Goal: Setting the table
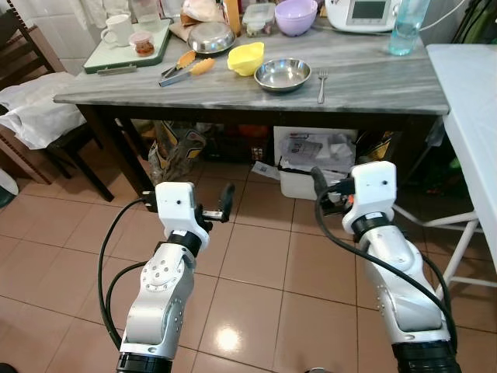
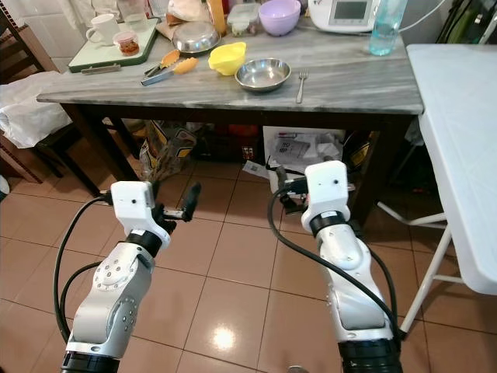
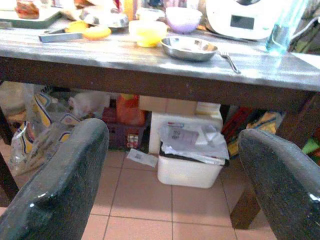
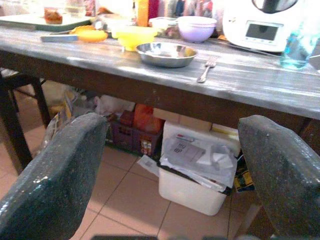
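A steel bowl (image 1: 283,74) sits near the front of the grey marble-topped table (image 1: 373,89), with a fork (image 1: 321,84) just to its right. A yellow bowl (image 1: 246,58) and orange-tipped tongs (image 1: 186,67) lie to its left. Both arms are held over the tiled floor, short of the table and a little above the height of its top. My left gripper (image 3: 172,150) is open with nothing between its fingers. My right gripper (image 4: 172,145) is also open and holds nothing. Both point about level toward the space over the table top.
Under the table stand a white bin of papers (image 1: 311,167) and bags (image 1: 175,151). A white folding table (image 1: 474,101) flanks the right and a dark chair with white cloth (image 1: 31,109) the left. A green tray with a mug (image 1: 128,43), a purple bowl (image 1: 296,15) and a blue bottle (image 1: 405,27) stand further back.
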